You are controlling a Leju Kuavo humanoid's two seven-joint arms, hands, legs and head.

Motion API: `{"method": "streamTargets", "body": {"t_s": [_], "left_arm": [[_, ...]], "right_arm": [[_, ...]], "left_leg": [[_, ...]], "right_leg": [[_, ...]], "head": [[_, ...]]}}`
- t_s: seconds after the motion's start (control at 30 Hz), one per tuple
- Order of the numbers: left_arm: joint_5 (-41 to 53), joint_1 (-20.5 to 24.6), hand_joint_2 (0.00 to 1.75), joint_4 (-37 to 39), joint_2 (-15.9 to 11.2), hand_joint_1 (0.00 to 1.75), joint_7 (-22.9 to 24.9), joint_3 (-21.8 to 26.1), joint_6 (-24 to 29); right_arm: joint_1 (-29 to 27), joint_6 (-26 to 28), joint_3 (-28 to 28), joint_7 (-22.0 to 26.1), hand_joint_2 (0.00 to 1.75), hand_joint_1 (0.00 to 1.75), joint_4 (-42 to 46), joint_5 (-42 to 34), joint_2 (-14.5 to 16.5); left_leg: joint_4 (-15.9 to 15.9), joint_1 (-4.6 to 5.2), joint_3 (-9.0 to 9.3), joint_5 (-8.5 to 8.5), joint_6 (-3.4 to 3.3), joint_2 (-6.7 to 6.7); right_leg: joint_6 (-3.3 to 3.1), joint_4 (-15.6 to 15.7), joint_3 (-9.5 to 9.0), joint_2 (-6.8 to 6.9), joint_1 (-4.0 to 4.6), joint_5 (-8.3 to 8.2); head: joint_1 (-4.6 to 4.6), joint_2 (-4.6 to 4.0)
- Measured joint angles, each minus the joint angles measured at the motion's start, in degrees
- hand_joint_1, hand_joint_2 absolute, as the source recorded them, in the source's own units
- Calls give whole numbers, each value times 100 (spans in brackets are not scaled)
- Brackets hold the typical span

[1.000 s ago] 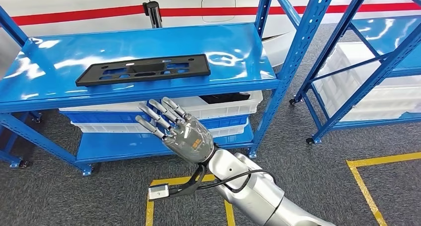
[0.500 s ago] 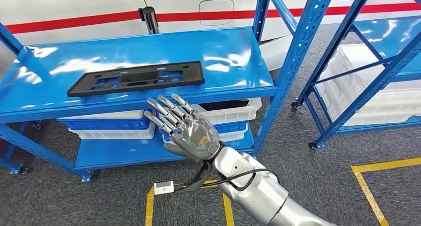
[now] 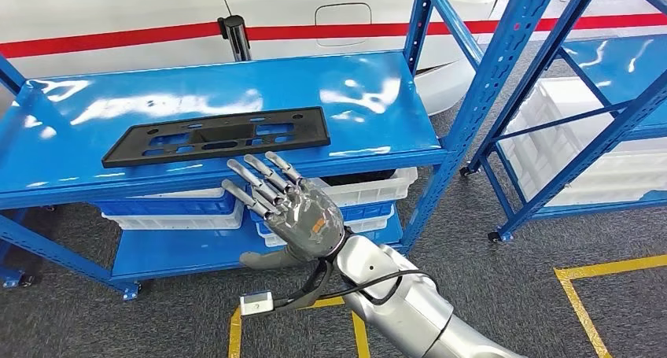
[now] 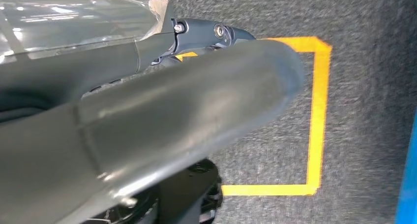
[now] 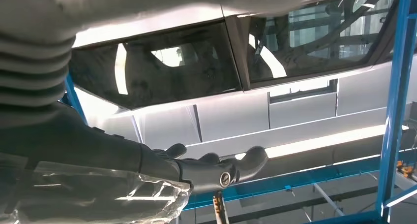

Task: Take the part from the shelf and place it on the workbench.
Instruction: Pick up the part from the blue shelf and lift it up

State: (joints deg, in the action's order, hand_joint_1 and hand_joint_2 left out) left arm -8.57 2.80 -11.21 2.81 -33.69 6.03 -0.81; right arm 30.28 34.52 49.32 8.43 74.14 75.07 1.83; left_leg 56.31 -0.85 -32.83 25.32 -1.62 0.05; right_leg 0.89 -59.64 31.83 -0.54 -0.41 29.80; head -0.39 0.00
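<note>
A flat, long black part (image 3: 216, 135) with several rectangular cut-outs was seen lying on the glossy blue shelf (image 3: 370, 83), left of the frame's centre. Just below it, at mid-frame, the right hand (image 3: 295, 212) was held released, fingers spread and nothing grasped. The left hand was open too.
</note>
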Motion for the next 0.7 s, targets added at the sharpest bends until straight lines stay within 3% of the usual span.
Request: {"method": "streamTargets", "body": {"t_s": [0.1,0.13,0.17,0.2,0.27,0.33,0.4,0.5,0.53,0.63,0.67,0.7], "left_arm": [[15,7,0,0,3,0,3,0,-15],[15,6,0,0,2,0,4,0,-16],[15,4,0,0,2,0,6,0,-19],[15,4,0,0,4,0,8,0,-24],[15,5,0,0,11,0,6,0,-33],[15,10,0,0,14,0,4,0,-34],[15,15,0,0,12,0,4,0,-34],[16,17,0,0,9,0,7,-1,-38],[18,17,0,0,10,0,8,-1,-43],[22,10,0,0,13,0,11,-1,-53],[21,7,0,0,13,0,13,0,-52],[20,4,0,0,12,0,15,1,-52]], "right_arm": [[-36,57,-20,17,0,0,9,-12,-23],[-59,58,-25,22,0,0,9,-12,-36],[-75,58,-29,26,0,0,9,-12,-48],[-84,58,-32,29,0,0,9,-13,-55],[-85,61,-40,29,0,0,9,-22,-58],[-88,65,-46,29,87,0,11,-37,-56],[-95,69,-48,30,175,0,17,-45,-56],[-96,78,-49,39,175,0,37,-44,-46],[-96,83,-49,43,175,0,44,-43,-41],[-112,91,-46,49,175,0,51,-41,-40],[-117,91,-45,50,175,0,51,-41,-41],[-119,91,-45,51,175,0,52,-41,-41]], "left_leg": [[-36,-5,89,46,-72,5],[-35,-3,116,72,-77,0],[-33,-2,150,101,-73,-7],[-29,-3,194,134,-60,-15],[-11,1,276,216,-12,-31],[20,21,315,305,57,-59],[34,14,329,360,119,-79],[249,-38,255,522,206,-58],[505,-46,130,658,233,-45],[1569,-50,-493,1065,284,-28],[1713,-51,-620,1042,291,-24],[1631,-53,-632,903,289,-14]], "right_leg": [[-32,-1115,657,12,-13,334],[-11,-1371,851,12,-20,361],[30,-1423,945,13,-26,297],[86,-1223,909,16,-33,133],[175,-422,604,40,-51,-299],[148,108,365,61,-64,-533],[58,174,321,63,-53,-537],[-55,199,296,84,-80,-516],[-87,205,285,99,-91,-507],[-148,202,270,161,-72,-474],[-157,201,261,186,-68,-463],[-160,201,246,213,-66,-452]], "head": [[4,-1],[4,-2],[5,-2],[5,-1],[10,-1],[4,-2],[-7,-2],[-17,-1],[-25,-1],[-41,-1],[-42,-1],[-42,-1]]}}
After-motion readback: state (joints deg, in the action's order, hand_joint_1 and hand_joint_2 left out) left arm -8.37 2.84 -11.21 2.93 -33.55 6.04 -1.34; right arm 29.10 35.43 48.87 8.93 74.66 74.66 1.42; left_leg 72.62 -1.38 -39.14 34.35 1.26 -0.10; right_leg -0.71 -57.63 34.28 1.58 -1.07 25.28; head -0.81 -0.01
